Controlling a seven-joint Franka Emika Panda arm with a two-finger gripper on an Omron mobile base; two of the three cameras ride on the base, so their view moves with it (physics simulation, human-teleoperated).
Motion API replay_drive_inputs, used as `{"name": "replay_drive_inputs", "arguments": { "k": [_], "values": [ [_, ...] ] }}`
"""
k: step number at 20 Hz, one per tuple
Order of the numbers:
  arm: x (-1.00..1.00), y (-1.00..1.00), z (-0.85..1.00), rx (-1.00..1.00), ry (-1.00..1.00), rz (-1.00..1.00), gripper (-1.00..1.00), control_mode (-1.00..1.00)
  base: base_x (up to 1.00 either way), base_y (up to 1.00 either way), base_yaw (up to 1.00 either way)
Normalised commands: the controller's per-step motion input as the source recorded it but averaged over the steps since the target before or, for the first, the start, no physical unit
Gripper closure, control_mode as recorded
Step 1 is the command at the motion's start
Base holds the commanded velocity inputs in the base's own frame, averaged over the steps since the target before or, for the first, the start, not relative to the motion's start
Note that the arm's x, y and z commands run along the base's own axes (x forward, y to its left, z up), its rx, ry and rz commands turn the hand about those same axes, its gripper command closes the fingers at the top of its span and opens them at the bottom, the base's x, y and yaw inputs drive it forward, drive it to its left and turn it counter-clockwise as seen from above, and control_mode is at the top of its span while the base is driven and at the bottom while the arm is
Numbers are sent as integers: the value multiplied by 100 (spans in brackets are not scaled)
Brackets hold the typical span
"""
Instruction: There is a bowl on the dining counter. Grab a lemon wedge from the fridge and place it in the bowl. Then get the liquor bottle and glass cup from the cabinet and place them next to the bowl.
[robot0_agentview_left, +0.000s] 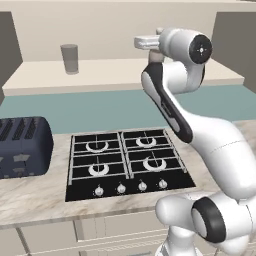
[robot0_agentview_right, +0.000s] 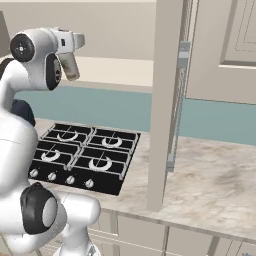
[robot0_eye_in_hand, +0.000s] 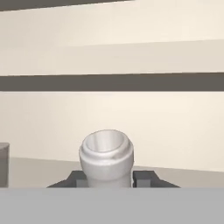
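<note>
On the cabinet shelf, at far left, the glass cup is standing upright. Further right, the arm is reaching up from the base, elbow bent above the stove. At the shelf, the gripper is clamping the liquor bottle, fingers pressing either side below its pale cap.

black gas hob, dark toaster

glass cup on cabinet shelf; toaster left of hob
</note>
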Motion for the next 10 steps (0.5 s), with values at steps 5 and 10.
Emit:
{"name": "replay_drive_inputs", "arguments": {
  "k": [5, 10],
  "values": [
    [-95, -10, 45, 0, -6, -1, 100, -100, 0, 0, 0],
    [-84, -1, 13, 0, -2, 0, 100, -100, 0, 0, 0]
  ]
}}
